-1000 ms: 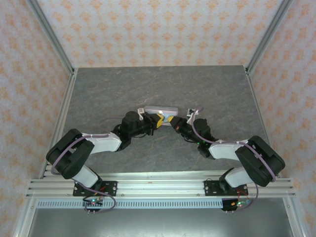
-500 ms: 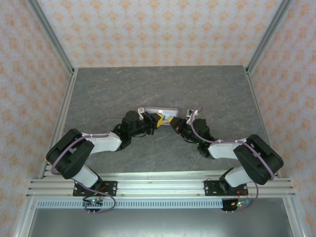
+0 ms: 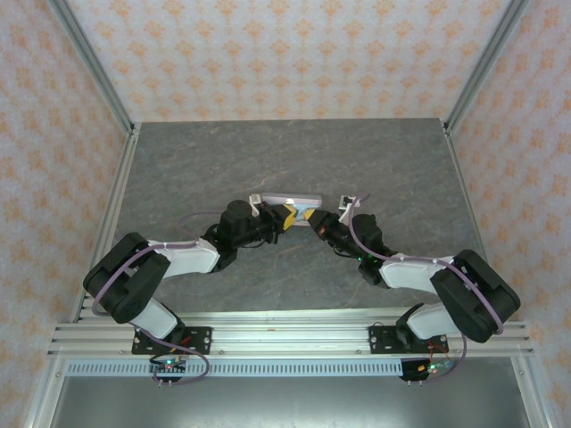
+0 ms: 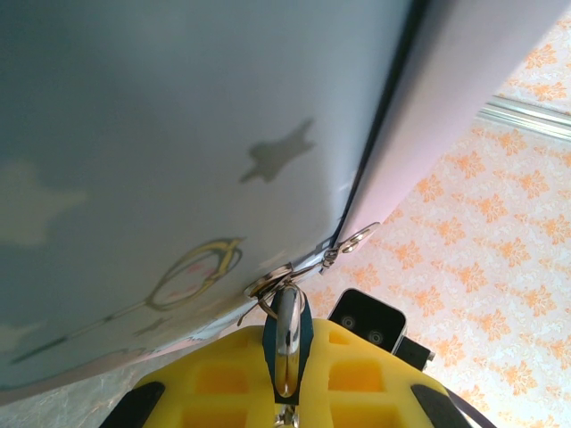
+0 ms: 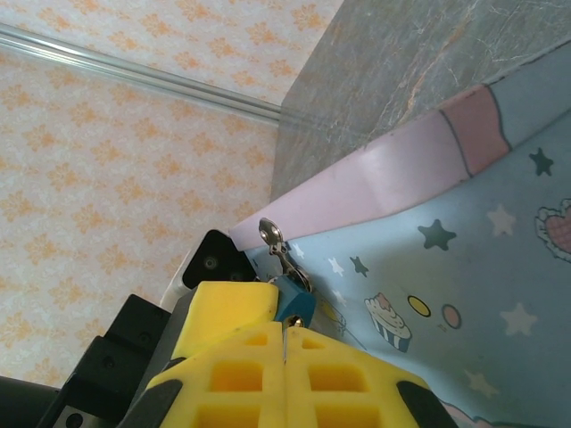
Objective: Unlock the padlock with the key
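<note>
Near edge: both arm bases are sitting on the rail [image 3: 294, 337]. The elbows are bulging outward, each close to its side edge of the worktop [image 3: 294, 152], so lateral room there is running tight. Forearms are angling inward and meeting around mid-worktop.

Left pincer [image 3: 287, 217] is clenching the padlock [image 4: 285, 334], gripping it edge-on in the slot between its yellow pads [image 4: 214, 379]. Right pincer [image 3: 314, 219] is coming in from the opposite side, fully clenched. Its pads are pressing together and its tips are butting against the padlock [image 5: 295, 305] body. Can't tell if anything is pinched in that seam. The two pincers are sitting nearly tip to tip, with almost no gap between them.

The padlock is hanging off a small metal hasp [image 5: 270, 234] at the edge of the tin [image 3: 290, 197], where the pink rim is meeting the blue printed face. The tin is sitting just beyond both pincers, its face crowding the left wrist view.

Past the tin, grey worktop is stretching openly to the back edge, with wide room left and right of the tin too. Frame posts [image 3: 94, 67] are slanting up at the back corners, and wallpapered walls [image 3: 294, 53] are closing in on three sides.
</note>
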Motion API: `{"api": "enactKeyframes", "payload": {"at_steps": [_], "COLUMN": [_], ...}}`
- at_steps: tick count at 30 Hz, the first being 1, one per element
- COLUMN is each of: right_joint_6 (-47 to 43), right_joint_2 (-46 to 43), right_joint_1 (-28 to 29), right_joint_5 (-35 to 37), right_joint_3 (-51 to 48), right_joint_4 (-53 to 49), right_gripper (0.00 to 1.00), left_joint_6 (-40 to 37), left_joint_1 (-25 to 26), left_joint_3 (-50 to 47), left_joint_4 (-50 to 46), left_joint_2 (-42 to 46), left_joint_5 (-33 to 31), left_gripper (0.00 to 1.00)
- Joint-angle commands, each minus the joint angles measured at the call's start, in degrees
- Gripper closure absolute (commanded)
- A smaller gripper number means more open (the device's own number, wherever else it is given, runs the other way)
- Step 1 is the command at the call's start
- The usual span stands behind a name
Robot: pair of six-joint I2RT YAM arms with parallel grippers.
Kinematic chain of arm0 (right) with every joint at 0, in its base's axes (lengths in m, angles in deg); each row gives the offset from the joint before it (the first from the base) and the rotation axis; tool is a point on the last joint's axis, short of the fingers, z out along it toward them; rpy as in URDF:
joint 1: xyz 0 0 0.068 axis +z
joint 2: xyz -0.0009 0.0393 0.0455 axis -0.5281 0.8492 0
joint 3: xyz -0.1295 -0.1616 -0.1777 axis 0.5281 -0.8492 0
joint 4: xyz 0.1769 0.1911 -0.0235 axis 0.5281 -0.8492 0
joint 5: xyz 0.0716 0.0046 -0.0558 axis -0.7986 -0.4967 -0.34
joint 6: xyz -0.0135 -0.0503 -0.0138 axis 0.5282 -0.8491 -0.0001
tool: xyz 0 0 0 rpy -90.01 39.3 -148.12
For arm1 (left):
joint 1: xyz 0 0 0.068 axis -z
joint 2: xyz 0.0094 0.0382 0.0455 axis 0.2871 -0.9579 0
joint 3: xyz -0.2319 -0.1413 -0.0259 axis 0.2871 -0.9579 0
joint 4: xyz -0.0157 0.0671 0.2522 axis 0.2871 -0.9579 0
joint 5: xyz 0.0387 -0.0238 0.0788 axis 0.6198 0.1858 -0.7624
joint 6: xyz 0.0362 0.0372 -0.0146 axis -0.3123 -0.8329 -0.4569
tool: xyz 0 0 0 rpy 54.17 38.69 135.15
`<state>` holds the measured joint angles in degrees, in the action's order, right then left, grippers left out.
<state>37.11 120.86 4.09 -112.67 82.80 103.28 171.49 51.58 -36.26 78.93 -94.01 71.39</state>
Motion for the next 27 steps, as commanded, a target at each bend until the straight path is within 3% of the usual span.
{"api": "enactKeyframes", "payload": {"at_steps": [1,27], "right_joint_6": [-0.8,-0.3], "right_joint_2": [0.5,3.3], "right_joint_1": [0.4,0.5], "right_joint_5": [-0.2,-1.1], "right_joint_3": [1.2,3.7], "right_joint_4": [0.8,2.4], "right_gripper": [1.0,1.0], "left_joint_6": [0.4,0.7], "left_joint_1": [0.6,0.7], "left_joint_3": [1.4,1.3], "left_joint_4": [2.0,3.4], "left_joint_2": [1.0,0.0], "left_joint_5": [-0.6,0.1], "left_gripper": [1.0,1.0]}}
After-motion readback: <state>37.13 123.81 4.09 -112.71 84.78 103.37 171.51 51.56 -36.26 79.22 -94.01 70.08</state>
